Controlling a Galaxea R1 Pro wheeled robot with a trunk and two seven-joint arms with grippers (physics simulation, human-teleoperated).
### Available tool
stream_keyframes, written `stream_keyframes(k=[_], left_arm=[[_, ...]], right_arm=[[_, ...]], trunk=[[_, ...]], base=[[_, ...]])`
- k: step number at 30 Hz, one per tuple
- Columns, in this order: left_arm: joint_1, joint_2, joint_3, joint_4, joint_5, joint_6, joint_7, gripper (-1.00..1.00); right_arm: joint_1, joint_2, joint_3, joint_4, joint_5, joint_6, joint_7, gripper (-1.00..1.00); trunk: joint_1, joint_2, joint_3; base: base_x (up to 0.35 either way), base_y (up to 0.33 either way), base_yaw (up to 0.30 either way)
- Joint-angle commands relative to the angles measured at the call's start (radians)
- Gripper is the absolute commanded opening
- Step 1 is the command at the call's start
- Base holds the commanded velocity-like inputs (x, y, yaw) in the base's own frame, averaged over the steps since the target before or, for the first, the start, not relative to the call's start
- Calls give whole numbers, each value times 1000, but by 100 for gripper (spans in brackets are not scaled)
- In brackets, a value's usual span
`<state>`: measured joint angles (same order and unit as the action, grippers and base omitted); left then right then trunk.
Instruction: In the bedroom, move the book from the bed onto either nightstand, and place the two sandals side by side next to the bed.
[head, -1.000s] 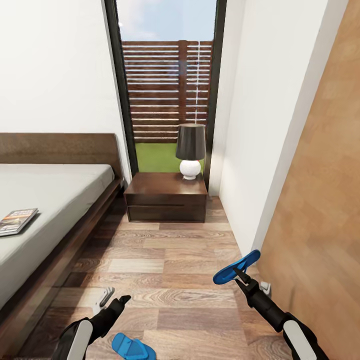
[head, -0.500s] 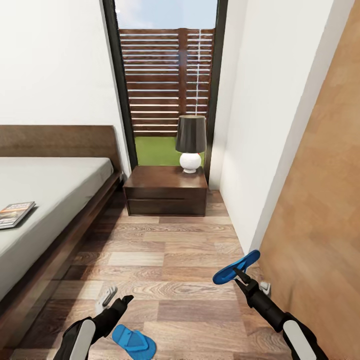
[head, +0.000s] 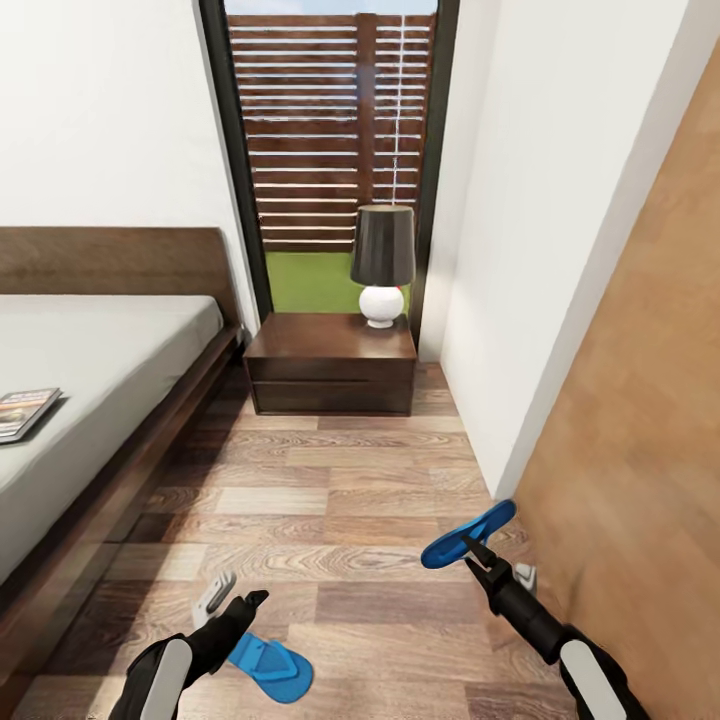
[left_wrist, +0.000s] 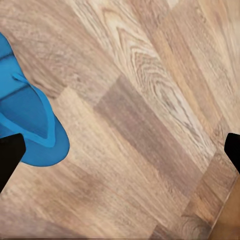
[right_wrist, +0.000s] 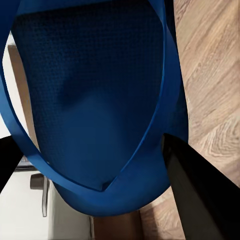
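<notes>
Bright, even daylight, simulator render. Light reads strongest at the tall window (head: 335, 160) behind the nightstand (head: 332, 365); white walls slightly washed out, no hard glare. Soft dark shadow along the bed (head: 100, 400) frame base onto the floor (head: 340, 500). Lamp (head: 382, 265) shade stays dark. Head view sharp at centre, verticals splay toward the edges. Left wrist view: floor grain slightly soft, finger tips black blobs. Right wrist view: sandal (right_wrist: 95, 100) very close, dim, soft-focus, mesh texture barely resolved.

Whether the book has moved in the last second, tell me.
No. The book lies on the same spot of the bed, near the mattress edge. The whole view shifted, so the camera moved, not the book.
</notes>
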<state>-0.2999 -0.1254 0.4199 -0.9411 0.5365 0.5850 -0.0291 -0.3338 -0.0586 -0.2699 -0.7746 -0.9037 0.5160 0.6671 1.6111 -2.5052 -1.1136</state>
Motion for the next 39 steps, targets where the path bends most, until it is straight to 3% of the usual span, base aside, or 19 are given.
stream_keyframes(k=[1,39], left_arm=[[-1,-2,5,-1,2,7,-3,100],[-1,-2,3,-2,0,7,-3,100]], right_arm=[[-1,4,-2,0,-8,9,-1,-100],[-1,-1,-2,-26,-1,73,5,-100]], trunk=[[0,-1,-5],[17,-10,-152]], base=[[0,0,0],[0,0,0]])
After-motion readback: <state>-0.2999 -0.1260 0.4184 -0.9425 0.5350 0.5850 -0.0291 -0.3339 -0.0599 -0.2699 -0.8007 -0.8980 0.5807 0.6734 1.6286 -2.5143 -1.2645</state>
